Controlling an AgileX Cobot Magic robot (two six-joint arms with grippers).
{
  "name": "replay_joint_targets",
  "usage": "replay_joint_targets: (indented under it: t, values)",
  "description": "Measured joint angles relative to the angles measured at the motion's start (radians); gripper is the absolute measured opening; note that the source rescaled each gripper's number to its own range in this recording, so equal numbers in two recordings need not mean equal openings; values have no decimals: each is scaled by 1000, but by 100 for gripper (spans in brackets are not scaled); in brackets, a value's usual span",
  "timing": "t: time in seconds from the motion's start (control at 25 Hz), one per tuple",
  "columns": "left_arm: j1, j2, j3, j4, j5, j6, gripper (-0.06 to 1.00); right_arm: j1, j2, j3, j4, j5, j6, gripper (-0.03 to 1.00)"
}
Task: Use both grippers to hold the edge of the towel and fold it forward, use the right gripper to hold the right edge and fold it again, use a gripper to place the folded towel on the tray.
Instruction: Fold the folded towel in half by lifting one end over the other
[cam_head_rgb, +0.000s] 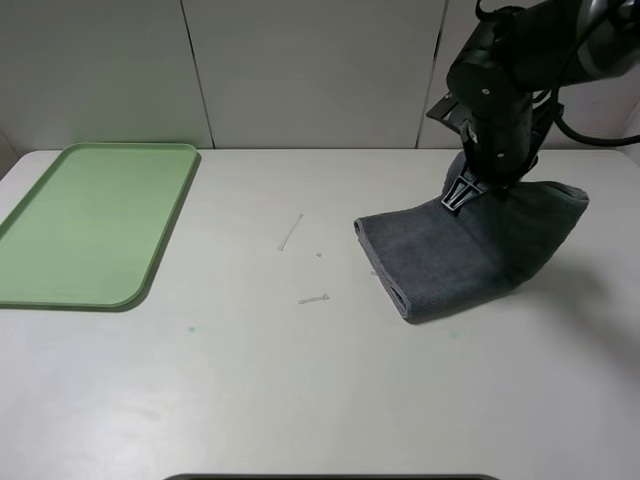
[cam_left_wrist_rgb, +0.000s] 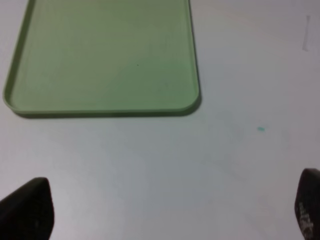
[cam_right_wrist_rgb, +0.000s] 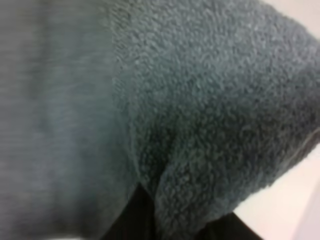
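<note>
My right pincer (cam_head_rgb: 461, 193) was clamped on the right side of the folded towel (cam_head_rgb: 450, 265), holding that side raised while the rest lay on the bench (cam_head_rgb: 300, 390), well apart from the tray (cam_head_rgb: 90, 220). My left pincer (cam_left_wrist_rgb: 169, 212) hung with fingers wide apart near the tray.
</note>
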Motion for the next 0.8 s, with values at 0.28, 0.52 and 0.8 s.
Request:
replay_joint_targets:
  t: [0.28, 0.52, 0.8]
  values:
    - [0, 0, 0, 0, 0, 0, 97, 83, 0, 0, 92, 8, 1, 11]
    - [0, 0, 0, 0, 0, 0, 97, 95, 0, 0, 188, -15, 33, 11]
    - [0, 0, 0, 0, 0, 0, 97, 95, 23, -2, 268, -49, 128, 11]
